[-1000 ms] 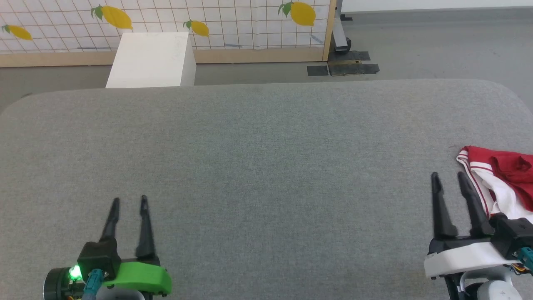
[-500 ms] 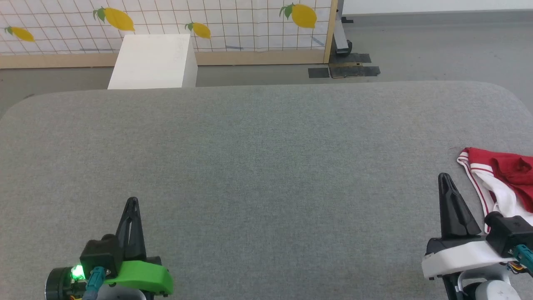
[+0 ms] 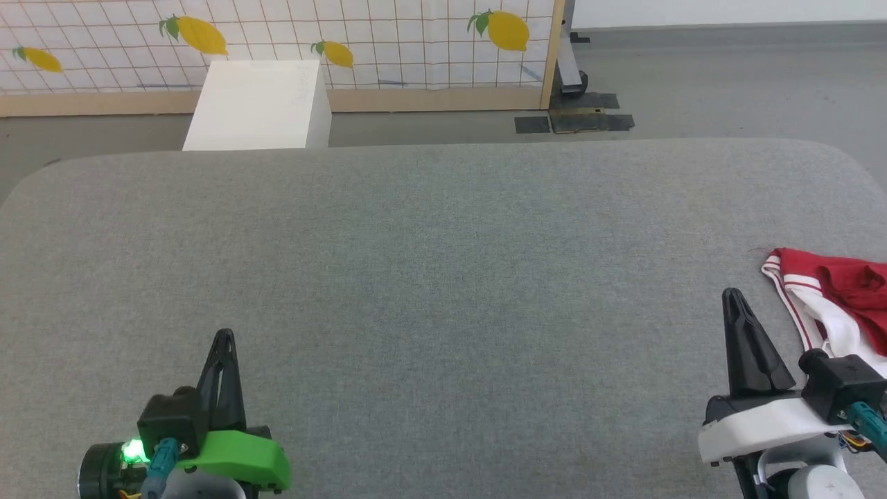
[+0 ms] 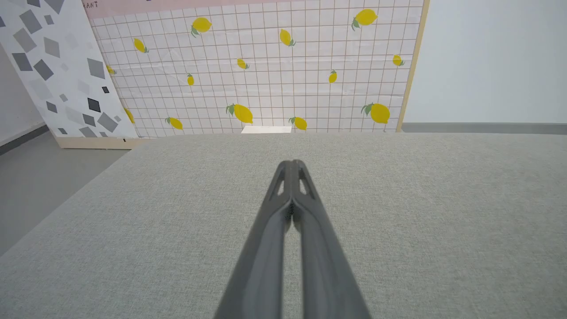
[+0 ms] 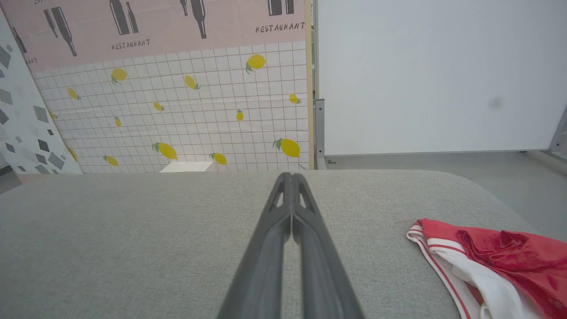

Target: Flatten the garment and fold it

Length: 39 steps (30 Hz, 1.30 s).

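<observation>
Panel (image 5: 168, 26) reading "RESTAURANT", garment (image 5: 509, 257) crumpled

We note the grey woven-cloth tabletop (image 3: 443, 277) as matt and rough; the red-and-white cloth garment (image 3: 849, 285) looks smoother.

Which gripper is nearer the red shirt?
The right gripper, on the white mount, beside the garment; the green-mounted left gripper is far from it.
</observation>
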Tool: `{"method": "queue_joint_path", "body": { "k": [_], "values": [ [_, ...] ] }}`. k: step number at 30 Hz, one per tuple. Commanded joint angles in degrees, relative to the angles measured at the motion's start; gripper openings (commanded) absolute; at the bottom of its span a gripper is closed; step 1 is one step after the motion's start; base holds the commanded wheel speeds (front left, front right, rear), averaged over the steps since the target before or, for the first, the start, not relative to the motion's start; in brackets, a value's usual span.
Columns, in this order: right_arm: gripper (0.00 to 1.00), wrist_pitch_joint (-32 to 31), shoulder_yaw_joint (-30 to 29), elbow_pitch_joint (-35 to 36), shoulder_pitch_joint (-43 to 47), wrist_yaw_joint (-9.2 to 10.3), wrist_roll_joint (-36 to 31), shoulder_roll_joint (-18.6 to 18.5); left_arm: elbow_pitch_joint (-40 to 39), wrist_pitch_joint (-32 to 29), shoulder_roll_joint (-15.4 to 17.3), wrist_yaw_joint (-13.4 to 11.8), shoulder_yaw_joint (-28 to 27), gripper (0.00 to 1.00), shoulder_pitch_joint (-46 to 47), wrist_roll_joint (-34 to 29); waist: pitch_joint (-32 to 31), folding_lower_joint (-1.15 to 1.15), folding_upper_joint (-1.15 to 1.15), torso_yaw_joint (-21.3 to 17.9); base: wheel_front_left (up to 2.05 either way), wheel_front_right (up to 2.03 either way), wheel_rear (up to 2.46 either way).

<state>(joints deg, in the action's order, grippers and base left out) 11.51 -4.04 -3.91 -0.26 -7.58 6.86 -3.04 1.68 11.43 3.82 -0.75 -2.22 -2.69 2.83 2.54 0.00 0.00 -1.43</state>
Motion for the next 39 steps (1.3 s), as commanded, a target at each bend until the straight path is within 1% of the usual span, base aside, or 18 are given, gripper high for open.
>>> {"method": "queue_joint_path", "body": {
  "k": [1,39],
  "values": [
    [0.00,-0.43,0.22,0.44,0.06,0.02,-0.71,0.04,-0.18,-0.30,-0.22,0.18,0.12,0.00,0.58,-0.53,-0.04,0.00,0.00,0.03,0.00,0.00,0.00],
    [0.00,-4.83,1.74,1.81,0.14,0.05,-3.15,0.09,-0.77,-4.72,-0.51,0.41,0.95,0.00,1.42,-1.44,-1.03,0.00,0.00,0.58,0.00,0.00,0.00]
  ]
}}
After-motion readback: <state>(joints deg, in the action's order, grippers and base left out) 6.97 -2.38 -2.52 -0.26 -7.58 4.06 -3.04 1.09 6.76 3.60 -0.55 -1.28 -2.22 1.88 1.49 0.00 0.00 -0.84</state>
